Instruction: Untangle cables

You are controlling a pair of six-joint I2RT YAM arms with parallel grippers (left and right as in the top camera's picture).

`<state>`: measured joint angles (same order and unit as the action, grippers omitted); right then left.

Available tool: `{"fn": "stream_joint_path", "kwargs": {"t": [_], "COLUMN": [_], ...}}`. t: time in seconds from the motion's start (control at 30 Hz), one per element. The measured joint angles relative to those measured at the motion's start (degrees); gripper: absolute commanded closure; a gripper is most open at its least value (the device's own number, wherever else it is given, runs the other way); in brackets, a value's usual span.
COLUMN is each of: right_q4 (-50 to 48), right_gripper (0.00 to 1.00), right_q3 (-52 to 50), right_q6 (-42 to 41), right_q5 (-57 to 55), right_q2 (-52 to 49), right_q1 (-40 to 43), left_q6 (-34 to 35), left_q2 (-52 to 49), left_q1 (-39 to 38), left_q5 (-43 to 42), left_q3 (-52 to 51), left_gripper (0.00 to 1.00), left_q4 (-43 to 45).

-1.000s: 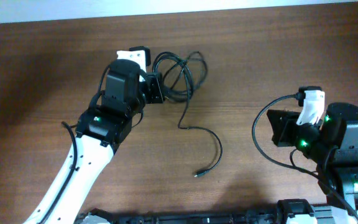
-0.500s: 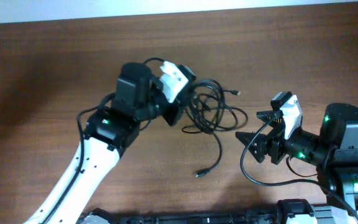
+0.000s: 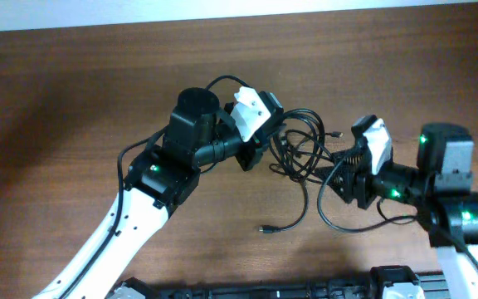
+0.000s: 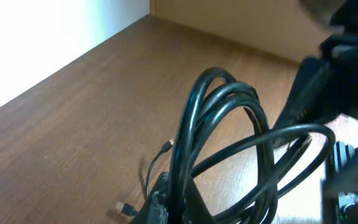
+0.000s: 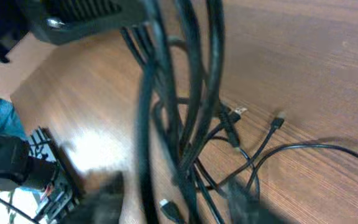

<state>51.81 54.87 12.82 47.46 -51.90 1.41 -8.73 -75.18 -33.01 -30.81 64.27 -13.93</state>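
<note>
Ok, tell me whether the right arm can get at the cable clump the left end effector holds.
Probably yes. The right end effector sits at the right edge of the cable clump, strands crossing close before its camera, nothing between. The left end effector grips the opposite side.

Overhead, soft even light falls on the table (image 3: 73, 100); far left of the cables (image 3: 301, 145) the wood darkens; beyond them a pale strip is washed out. In the left wrist view, white glare fills the corner up-left of the cables; dark shapes right of them blur. In the right wrist view the cables smear, out of focus; glare shines lower left of them.
</note>
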Motion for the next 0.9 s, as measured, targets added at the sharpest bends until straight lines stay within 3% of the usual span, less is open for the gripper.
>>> {"fn": "stream_joint_path", "kwargs": {"t": [0.2,0.47,0.9], "right_q4": [0.0,-5.6,-7.3], "right_gripper": [0.96,0.96,0.96], "right_q3": [0.0,0.0,0.0], "right_q6": [0.2,-1.1,-6.8], "right_q5": [0.0,4.7,3.0], "right_q2": [-2.1,6.3,14.2], "right_q1": [0.0,0.0,0.0], "left_q6": [2.4,20.6,30.6], "left_q2": [0.0,0.0,0.5], "left_q1": [-0.1,-0.4,-1.5], "left_q5": [2.8,22.5,22.8], "left_q3": [0.0,0.0,0.0], "left_gripper": [1.00,1.00,1.00], "left_q4": [-0.9,-9.2,-15.1]}}
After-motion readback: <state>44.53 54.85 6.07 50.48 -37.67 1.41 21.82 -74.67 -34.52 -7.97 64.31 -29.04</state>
